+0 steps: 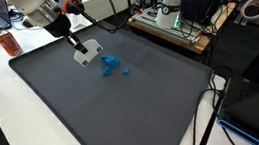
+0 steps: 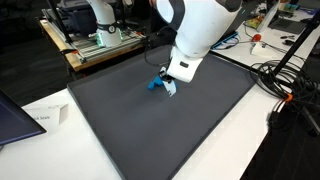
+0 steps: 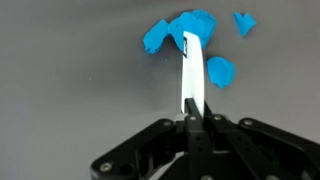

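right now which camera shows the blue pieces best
The wrist view: the blue pieces lie close and clearly separate, with the white strip held up in front of them. In both exterior views they are only small: a few bits in the first, a blob in the second.

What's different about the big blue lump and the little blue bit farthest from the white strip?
The big blue lump is far larger than the little blue bit. The white strip only overlaps the big lump in view; the little bit lies apart from it. Both are bright blue and lie on the grey mat.

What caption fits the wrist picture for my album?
Shut end effector holds a white strip, tip held up in front of blue lumps, on a dark grey mat.
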Robot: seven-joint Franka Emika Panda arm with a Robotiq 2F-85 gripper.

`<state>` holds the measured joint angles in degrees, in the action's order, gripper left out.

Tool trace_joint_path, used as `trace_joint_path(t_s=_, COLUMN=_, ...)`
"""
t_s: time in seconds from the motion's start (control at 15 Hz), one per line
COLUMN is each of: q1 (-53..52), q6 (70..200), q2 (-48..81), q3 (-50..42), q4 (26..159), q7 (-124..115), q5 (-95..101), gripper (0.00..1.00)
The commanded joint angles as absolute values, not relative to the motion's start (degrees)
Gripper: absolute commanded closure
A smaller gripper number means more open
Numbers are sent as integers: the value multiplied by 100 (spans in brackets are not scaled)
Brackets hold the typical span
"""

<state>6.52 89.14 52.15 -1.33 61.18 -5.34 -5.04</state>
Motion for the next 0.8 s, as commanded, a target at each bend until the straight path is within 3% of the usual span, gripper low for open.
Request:
trace_joint_path(t_s=0.0, q1=992, q6=9269, q2=4931, q3=72, q4=6553, q7=124, q5=-953, gripper=99)
trace_joint_path(t_s=0.73, q1=1966, q6=11372, q2=3556, q3=344, q4=9105, q7=1969, q5=-2580, gripper=99)
